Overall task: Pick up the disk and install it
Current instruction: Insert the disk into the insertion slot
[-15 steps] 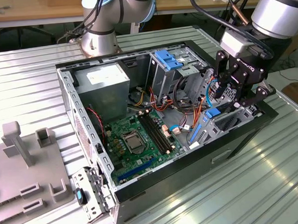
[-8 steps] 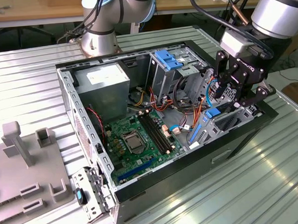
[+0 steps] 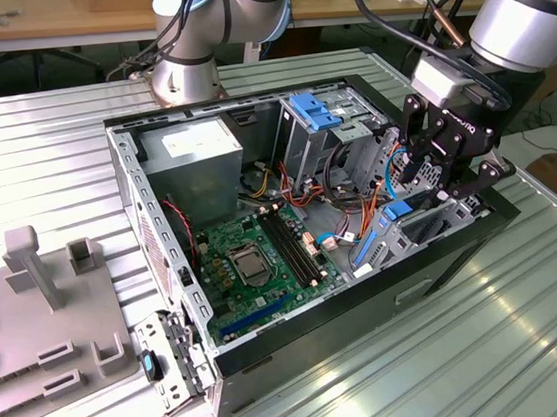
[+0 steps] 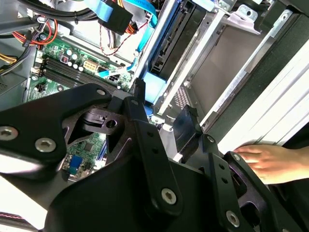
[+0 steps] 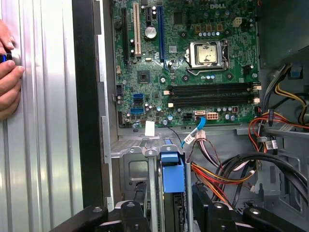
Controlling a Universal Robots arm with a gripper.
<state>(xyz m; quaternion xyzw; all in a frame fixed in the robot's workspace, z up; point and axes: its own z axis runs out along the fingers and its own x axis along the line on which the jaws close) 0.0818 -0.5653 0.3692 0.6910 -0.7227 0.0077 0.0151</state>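
While hovering with the gripper (image 3: 443, 183) low over the side of the case (image 3: 295, 343) toward the exterior view's right, hold the jaws as now: apart, gripping nothing, standing on both sides of the disk (image 5: 172, 175). Disk found on edge inside the metal bay (image 5: 128, 166), blue end toward the gripper, dark face visible in the second wrist view, by the look seated or almost seated. To do this step well, press straight along the bay and never sideways. Avoid any tilt, since easy to jam blue plastic rails against the metal. Mind the red and orange cables (image 5: 210, 173) just beside the bay, and pass the jaws clear of them. Stay off the motherboard (image 5: 193, 63), near the inner end of the bay. Watch also for the person's hand (image 4: 270, 162) resting on the table (image 5: 43, 145) just beside the case. Move slowly and stop at any resistance.
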